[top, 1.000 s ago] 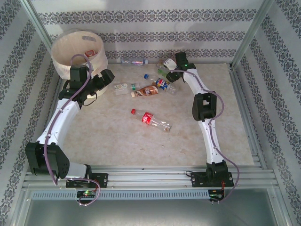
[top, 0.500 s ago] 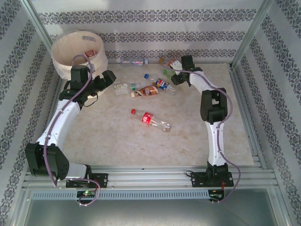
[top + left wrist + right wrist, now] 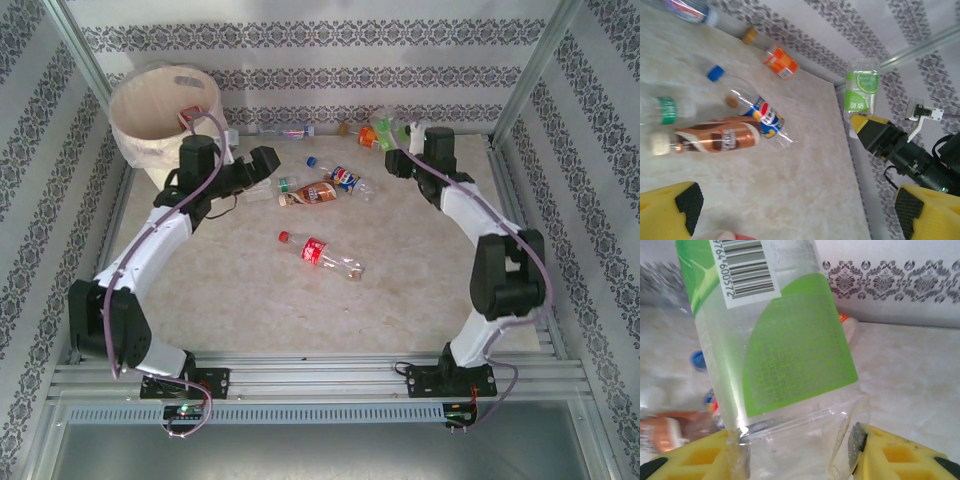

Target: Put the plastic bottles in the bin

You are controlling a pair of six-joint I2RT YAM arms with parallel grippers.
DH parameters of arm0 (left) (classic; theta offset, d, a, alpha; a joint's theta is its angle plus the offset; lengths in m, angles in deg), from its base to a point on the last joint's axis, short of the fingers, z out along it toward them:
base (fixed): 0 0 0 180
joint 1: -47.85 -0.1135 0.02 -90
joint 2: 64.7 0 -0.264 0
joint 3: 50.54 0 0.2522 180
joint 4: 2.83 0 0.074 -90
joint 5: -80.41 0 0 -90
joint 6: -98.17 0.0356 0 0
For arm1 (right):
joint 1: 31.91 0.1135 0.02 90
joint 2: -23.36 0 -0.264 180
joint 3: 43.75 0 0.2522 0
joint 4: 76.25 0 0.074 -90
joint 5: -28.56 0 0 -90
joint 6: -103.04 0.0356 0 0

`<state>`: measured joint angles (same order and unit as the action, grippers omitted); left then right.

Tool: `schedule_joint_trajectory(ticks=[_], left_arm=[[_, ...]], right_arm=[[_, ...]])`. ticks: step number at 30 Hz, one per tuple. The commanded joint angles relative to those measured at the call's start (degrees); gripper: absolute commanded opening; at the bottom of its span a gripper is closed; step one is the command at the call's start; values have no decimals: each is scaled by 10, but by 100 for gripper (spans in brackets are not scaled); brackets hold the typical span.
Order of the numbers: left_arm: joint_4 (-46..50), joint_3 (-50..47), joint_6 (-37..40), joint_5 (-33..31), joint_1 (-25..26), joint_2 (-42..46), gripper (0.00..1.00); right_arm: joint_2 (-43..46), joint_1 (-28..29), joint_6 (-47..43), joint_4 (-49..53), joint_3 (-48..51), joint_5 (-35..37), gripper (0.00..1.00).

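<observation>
Rightward swing: right pincer (image 3: 795, 450) lifts green bottle (image 3: 775, 340)

Since a second ago my right arm has swung toward the right wall. Its jaws are clamped on the bottle's clear end, the label above them. I see the left pincer (image 3: 797, 207) spread wide and empty. Loose bottles (image 3: 720, 140) lie on the surface (image 3: 805, 165) ahead of it, and the bin (image 3: 135, 125) is behind-left.

The right pincer (image 3: 860, 126) grips a green bottle (image 3: 862, 92); a brown bottle (image 3: 715, 141) and an orange bottle (image 3: 781, 62) lie on the table (image 3: 805, 175).
</observation>
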<state>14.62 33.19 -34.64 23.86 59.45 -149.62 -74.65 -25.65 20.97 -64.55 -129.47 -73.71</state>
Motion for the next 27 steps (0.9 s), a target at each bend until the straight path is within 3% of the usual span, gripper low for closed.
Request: schedule_joint_trajectory(ticks=[1, 5, 12, 22, 27], left_arm=[[-74, 17, -31, 46, 32, -25, 100], [-41, 66, -2, 51, 73, -66, 100], [14, 112, 8, -39, 116, -119, 100], [87, 174, 30, -122, 137, -172, 100], [96, 192, 18, -111, 139, -191, 99]], right_arm=[[54, 25, 121, -95, 71, -59, 35], [103, 83, 143, -97, 137, -41, 34], [130, 166, 137, -59, 162, -41, 36], [110, 199, 108, -37, 132, -97, 36], [104, 208, 105, -41, 121, -100, 36]])
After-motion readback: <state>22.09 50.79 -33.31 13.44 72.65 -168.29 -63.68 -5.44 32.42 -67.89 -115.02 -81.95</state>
